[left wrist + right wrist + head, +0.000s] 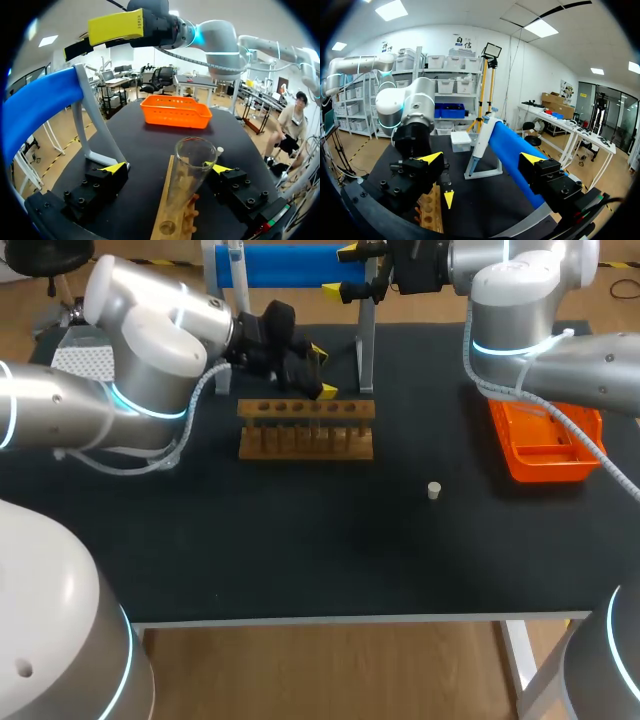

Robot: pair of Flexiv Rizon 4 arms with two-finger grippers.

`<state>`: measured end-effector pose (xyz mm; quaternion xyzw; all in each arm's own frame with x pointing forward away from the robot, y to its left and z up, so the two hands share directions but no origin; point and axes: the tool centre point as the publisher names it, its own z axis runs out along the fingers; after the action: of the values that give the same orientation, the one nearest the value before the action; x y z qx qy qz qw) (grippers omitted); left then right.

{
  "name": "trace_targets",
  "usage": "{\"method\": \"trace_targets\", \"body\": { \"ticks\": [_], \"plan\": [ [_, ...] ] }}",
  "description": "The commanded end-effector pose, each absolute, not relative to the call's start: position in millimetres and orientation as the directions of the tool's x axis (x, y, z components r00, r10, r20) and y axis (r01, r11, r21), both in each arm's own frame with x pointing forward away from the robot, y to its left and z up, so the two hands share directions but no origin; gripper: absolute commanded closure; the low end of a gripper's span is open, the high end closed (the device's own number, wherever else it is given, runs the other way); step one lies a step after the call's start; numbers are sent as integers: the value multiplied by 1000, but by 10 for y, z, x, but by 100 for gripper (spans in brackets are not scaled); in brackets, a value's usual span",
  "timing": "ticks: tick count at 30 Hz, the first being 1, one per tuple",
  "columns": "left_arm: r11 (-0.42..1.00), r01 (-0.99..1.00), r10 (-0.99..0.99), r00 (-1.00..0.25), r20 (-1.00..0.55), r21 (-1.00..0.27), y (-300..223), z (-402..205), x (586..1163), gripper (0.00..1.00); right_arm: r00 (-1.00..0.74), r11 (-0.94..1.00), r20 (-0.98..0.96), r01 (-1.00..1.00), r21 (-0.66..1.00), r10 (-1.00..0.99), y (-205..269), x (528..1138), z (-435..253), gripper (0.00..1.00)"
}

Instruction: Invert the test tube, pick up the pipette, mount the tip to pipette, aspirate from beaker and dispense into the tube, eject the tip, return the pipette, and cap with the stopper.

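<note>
Black tabletop [300,550] carries a wooden tube rack [305,430]. The left pincer [167,168] hangs over it, spread wide. The glass test tube [192,165] stands in the rack between its fingers, open mouth toward the pincer, not pinched. I judge it is lined up to grasp the tube for inverting. The right pincer [482,159], also spread, is by the thick blue bar [512,150] on its stand, probably placed ready for pipette pickup. The stopper [434,490] lies well apart from both pincers, left for the capping at the end.
</note>
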<state>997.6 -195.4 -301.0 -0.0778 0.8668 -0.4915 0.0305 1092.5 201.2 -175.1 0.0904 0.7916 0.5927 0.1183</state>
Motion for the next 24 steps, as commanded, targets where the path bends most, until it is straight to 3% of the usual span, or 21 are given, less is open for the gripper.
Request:
{"method": "trace_targets", "body": {
  "ticks": [1,24],
  "plan": [
    [505,-106,-175,-984,19,-856,-1961,-3026,9947,0,-957,285,-79,4,959,279,2004,10933,-1742,0],
    [515,-106,-147,-989,34,-851,-1968,-3069,9907,0,-957,285,-79,4,959,279,2004,10933,-1742,0]
  ]
}}
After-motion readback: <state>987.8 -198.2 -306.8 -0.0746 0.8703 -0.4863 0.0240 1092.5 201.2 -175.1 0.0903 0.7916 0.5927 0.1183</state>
